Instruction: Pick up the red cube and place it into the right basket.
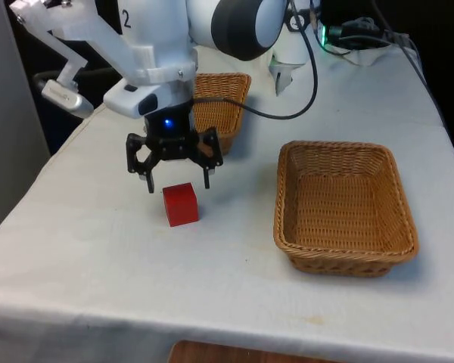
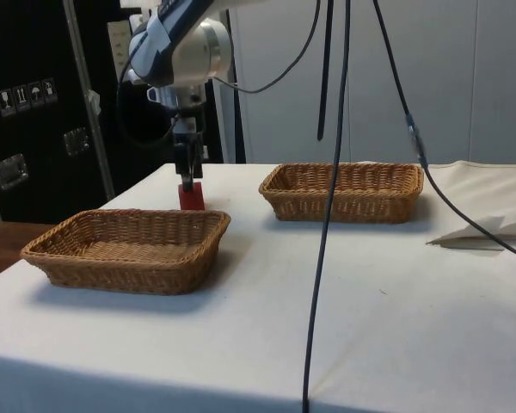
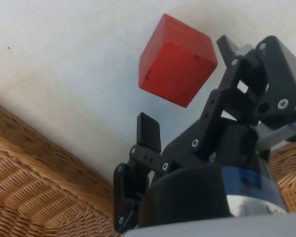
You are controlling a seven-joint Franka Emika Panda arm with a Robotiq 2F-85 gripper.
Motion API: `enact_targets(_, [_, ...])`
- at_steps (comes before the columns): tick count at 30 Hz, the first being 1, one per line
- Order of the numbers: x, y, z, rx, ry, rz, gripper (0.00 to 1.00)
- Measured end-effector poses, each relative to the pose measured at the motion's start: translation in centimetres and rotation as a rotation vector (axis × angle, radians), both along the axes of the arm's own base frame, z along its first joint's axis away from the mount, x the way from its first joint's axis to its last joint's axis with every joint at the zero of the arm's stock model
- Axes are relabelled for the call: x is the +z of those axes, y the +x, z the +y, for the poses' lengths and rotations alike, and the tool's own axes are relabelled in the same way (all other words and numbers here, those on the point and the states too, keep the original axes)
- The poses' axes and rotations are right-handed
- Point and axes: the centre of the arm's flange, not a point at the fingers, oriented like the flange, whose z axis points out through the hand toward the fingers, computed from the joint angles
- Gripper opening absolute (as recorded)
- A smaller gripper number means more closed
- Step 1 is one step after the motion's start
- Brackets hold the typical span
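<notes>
In the front view you see the gripper [image 1: 177, 178] hanging just above the cube [image 1: 181, 204], fingers spread wide and holding nothing. The cube sits on the table [image 1: 98, 265], towards the edge at the front view's left. One basket [image 1: 344, 208] lies near the opposite edge, a second basket [image 1: 221, 102] behind the arm.

In the side view, the gripper [image 2: 187, 176] stands right over the cube [image 2: 191, 197], beyond the near basket [image 2: 129, 249].

In the wrist view, the cube [image 3: 177, 60] lies between the open fingertips [image 3: 148, 131] but lower.

Nothing is done yet: you have the grasp, carry and drop ahead.
</notes>
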Motion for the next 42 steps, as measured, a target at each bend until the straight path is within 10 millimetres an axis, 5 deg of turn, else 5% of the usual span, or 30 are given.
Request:
enact_targets(28, [-1.4, 1.4, 0.7, 0.107, -0.024, -0.002, 1.00])
enact_targets(30, [-1.3, 1.5, 0.7, 0.107, -0.025, -0.003, 0.90])
enact_targets(34, [-1.2, 1.5, 0.7, 0.107, -0.026, -0.004, 0.46])
enact_targets(35, [-1.2, 1.5, 0.6, 0.106, -0.027, -0.004, 0.46])
enact_targets(38, [-1.1, 1.5, 0.7, 0.107, -0.028, -0.005, 0.03])
enact_targets(42, [-1.1, 1.5, 0.7, 0.108, -0.028, -0.004, 0.03])
